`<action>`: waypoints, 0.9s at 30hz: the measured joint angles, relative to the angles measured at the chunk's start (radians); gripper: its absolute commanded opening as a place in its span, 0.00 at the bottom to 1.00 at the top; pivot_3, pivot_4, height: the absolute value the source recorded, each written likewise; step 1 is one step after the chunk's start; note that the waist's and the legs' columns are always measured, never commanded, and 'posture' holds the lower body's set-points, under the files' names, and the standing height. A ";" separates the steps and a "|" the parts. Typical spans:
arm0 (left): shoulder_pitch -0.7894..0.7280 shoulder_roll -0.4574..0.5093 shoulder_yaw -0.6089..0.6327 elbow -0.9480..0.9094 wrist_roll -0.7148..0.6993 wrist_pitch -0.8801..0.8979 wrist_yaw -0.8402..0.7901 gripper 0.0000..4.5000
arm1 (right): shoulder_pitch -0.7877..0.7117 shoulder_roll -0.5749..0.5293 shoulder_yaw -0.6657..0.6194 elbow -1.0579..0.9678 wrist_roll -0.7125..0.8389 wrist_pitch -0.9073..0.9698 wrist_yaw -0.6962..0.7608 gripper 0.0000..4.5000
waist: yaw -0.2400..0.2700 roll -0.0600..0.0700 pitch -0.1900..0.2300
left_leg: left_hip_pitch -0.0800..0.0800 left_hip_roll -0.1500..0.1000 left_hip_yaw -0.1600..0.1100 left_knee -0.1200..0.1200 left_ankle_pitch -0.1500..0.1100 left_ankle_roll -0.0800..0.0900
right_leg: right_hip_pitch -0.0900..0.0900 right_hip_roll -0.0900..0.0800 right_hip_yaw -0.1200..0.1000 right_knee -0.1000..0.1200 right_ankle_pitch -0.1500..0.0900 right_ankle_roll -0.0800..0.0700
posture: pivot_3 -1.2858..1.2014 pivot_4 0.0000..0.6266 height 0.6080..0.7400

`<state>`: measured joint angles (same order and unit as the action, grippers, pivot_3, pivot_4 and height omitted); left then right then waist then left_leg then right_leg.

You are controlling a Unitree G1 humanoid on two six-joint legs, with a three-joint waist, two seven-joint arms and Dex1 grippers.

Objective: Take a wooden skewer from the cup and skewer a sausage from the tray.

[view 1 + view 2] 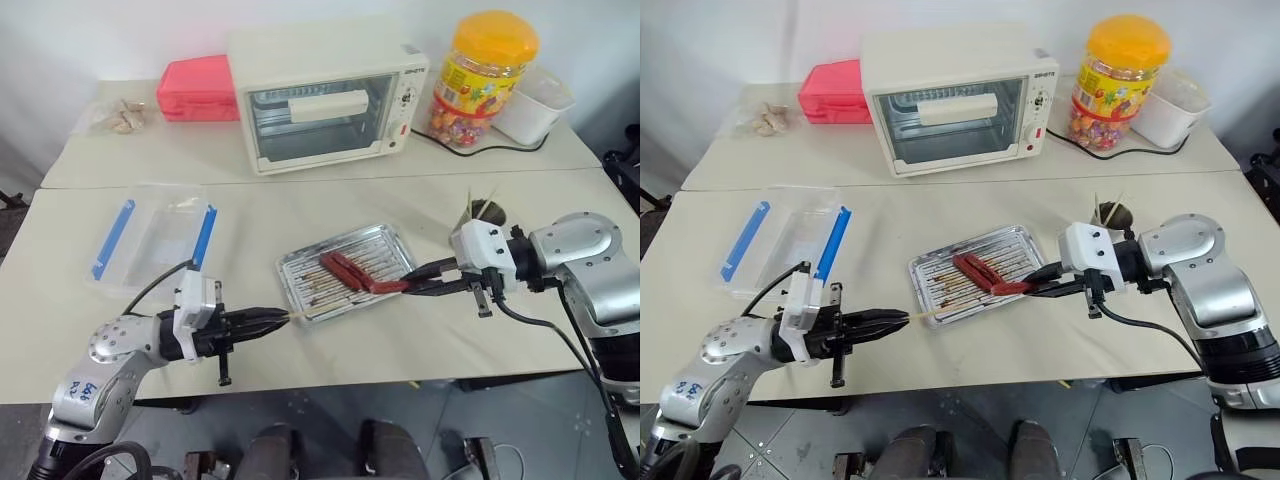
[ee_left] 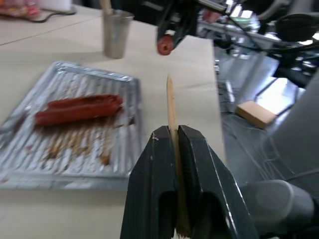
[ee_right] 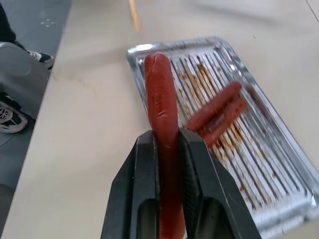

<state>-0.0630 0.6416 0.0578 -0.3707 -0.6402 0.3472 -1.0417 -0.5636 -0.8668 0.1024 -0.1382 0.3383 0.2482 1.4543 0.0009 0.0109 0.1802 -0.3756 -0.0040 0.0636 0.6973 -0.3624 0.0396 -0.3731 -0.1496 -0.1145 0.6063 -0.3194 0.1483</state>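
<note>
left hand: clamped on wooden skewer, butt hidden
right hand: pinches sausage, rear end hidden
cup: half-hidden behind right hand

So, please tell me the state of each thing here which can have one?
Left gripper: fingers shut on thin wooden skewer.
Right gripper: fingers shut on reddish-brown sausage, lifted above tray.
Silver ridged metal tray: holds two sausages.
White toaster oven: door closed.
Yellow-lidded candy jar: closed.
</note>
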 measured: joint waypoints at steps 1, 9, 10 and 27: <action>-0.012 -0.005 -0.006 0.003 0.000 0.003 0.000 0.00 | 0.000 0.000 0.000 -0.024 0.005 0.017 -0.008 0.08 | 0.001 0.000 0.000 | 0.000 0.000 0.000 0.000 0.000 0.000 | 0.000 0.000 0.000 0.000 0.000 0.000 | 0.52 0.24 1.00; -0.044 -0.019 -0.011 0.031 -0.001 0.020 0.001 0.00 | 0.025 -0.005 0.003 -0.072 0.004 0.076 -0.039 0.08 | 0.001 0.000 0.000 | 0.000 0.000 -0.001 0.000 0.000 0.000 | 0.000 0.000 0.000 0.000 0.000 0.000 | 0.52 0.24 1.00; -0.046 -0.019 -0.011 0.031 -0.002 0.023 0.001 0.00 | 0.029 -0.013 0.007 -0.070 -0.001 0.074 -0.039 0.08 | 0.001 0.000 0.000 | 0.000 0.000 -0.001 0.000 0.000 0.000 | 0.000 0.000 0.000 0.000 0.000 0.000 | 0.52 0.24 1.00; -0.063 -0.048 -0.020 0.035 0.000 0.029 0.003 0.00 | 0.028 -0.023 0.023 -0.059 -0.026 0.082 -0.056 0.08 | 0.000 0.000 0.000 | 0.000 0.000 -0.001 0.000 0.000 0.000 | 0.000 0.000 0.000 0.000 0.000 0.000 | 0.52 0.24 1.00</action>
<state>-0.1260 0.5940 0.0382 -0.3360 -0.6397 0.3761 -1.0390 -0.5352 -0.8897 0.1252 -0.1973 0.3119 0.3302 1.3987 0.0006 0.0104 0.1805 -0.3756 -0.0043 0.0630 0.6974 -0.3624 0.0396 -0.3728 -0.1498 -0.1149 0.6066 -0.3194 0.1484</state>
